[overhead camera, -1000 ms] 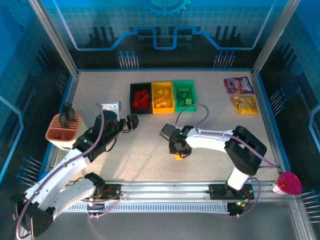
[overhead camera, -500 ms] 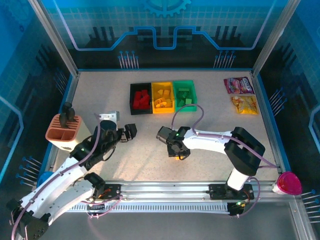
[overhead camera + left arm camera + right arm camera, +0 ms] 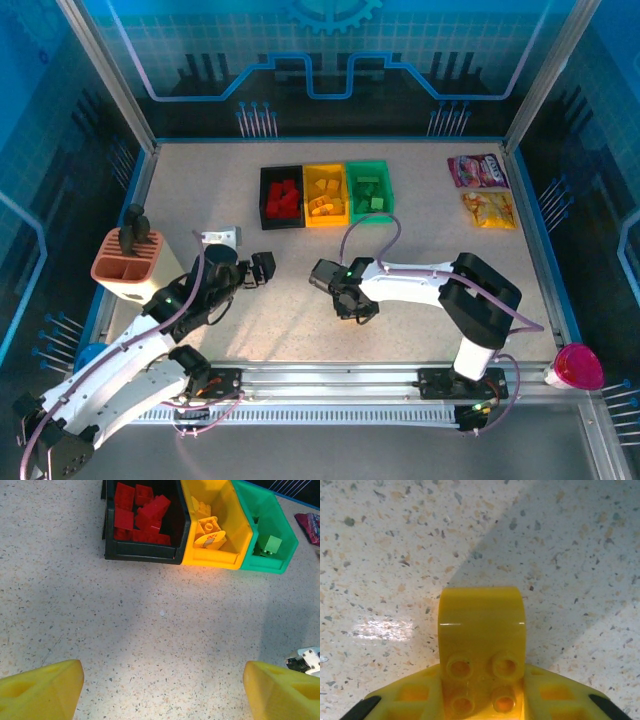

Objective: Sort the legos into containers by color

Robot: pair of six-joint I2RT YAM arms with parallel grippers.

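- Clamping a single yellow brick point(image 3: 482, 630): the right gripper point(image 3: 352, 302), lower centre of the overhead view. In the right wrist view the brick sits bottom centre, wedged between the two yellow fingers point(image 3: 405, 700), studs toward the camera.
- Brick is pinched at one end and the other end juts clear of the fingers, likely so it can drop free over a bin. Speckled table point(image 3: 380, 540) lies close behind it. Cannot tell whether the brick touches it or hangs just off.
- Left gripper point(image 3: 258, 270), left of centre overhead and well apart from the right one, is spread wide with nothing between its fingers point(image 3: 40, 690). Its camera faces the bins. Reads as parked out of the right arm's lane.
- Bins joined in a row, upper centre overhead: black bin point(image 3: 283, 224), yellow bin point(image 3: 327, 222), green bin point(image 3: 372, 218), left to right.
- Left wrist view, top of frame: red bricks point(image 3: 137, 512) in the black, yellow bricks point(image 3: 209, 530) in the yellow, a green brick point(image 3: 272, 544) in the green. Colours look unmixed.
- Judgement: the held brick belongs in the middle bin, up-frame and slightly left of the gripper. The sort looks near its end.
- Snack packets point(image 3: 479, 170) at upper right and slotted holder point(image 3: 125, 262) at the left edge are aside from the work.
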